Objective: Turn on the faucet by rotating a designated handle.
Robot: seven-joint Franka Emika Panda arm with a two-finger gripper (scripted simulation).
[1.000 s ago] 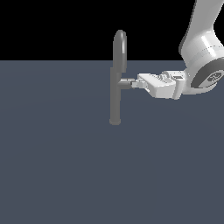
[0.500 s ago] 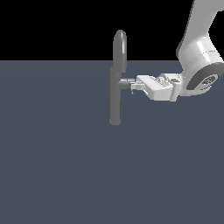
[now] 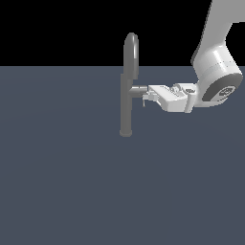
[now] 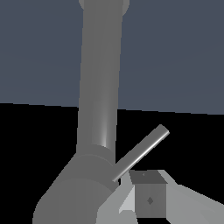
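A: Does any text, label, brand or number appear on a surface in either view?
B: None is legible; the rendered surfaces are plain and unmarked, except for a small emblem on the arm's round joint cap.

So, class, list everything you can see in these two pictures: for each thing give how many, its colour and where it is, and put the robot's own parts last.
Faucet: one, matte grey, upright on the floor, arched spout on top.
Handle: one, grey stub on the side of the column toward the exterior view's right, with a thin lever pin.
Floor: one, flat blue-grey, under everything.
Background: black, above the floor.
Gripper: one, white, at the handle's end; one finger pad close beside the pin. Open or shut is unclear.
Arm: one, white, coming from the exterior view's upper right.
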